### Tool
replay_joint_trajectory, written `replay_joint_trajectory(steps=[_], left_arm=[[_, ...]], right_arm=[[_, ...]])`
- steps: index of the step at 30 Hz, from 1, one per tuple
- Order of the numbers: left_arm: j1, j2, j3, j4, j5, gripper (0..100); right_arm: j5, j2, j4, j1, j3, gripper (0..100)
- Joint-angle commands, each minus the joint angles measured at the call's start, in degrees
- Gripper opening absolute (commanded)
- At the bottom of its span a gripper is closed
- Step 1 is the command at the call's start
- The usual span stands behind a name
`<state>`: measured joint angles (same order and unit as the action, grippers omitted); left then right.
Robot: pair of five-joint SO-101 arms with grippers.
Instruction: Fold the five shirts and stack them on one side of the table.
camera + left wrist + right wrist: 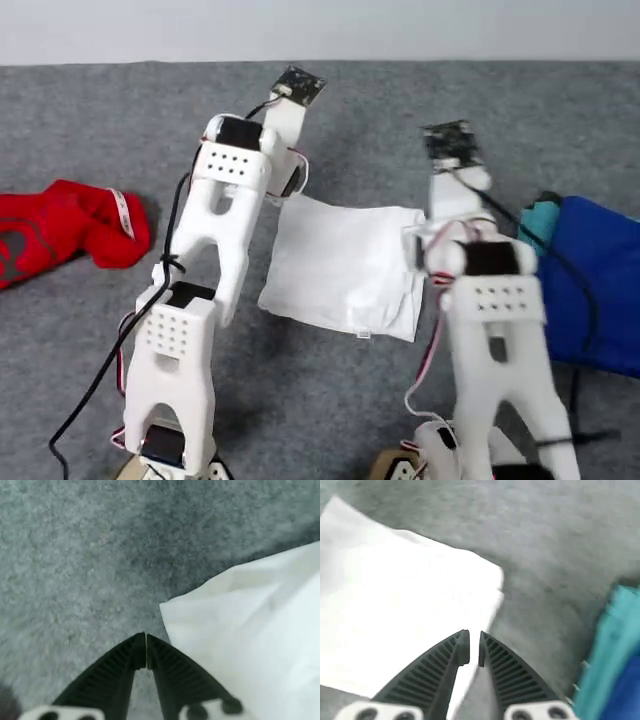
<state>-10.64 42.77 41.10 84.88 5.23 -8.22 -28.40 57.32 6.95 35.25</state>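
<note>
A folded white shirt [345, 265] lies flat on the grey carpeted table [330, 400] between the two arms. My left gripper [145, 640] is shut and empty, over bare carpet just beside a corner of the white shirt [250, 630]; in the high view it is at the shirt's far left corner [290, 185]. My right gripper [472, 639] hangs over the white shirt [405, 600] near its far right edge. Its fingers are shut to a thin slit with nothing between them. A crumpled red shirt [60, 235] lies at the left.
A blue shirt [590, 285] lies at the right edge on top of a teal one [540, 212], which is also seen in the right wrist view [612, 645]. Black cables trail along both arms. Bare carpet stretches behind the arms and in front of the white shirt.
</note>
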Motion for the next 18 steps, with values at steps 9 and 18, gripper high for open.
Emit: replay_joint_trajectory(steps=[9,18], left_arm=[[-1.9,1.8,-3.9,-9.6,0.2,1],[-1.6,15.7,15.2,-1.7,0.4,1]], right_arm=[[0.4,16.3,-5.8,10.3,0.2,4.2],[-6.1,27.4,-7.8,3.5,0.2,4.2]])
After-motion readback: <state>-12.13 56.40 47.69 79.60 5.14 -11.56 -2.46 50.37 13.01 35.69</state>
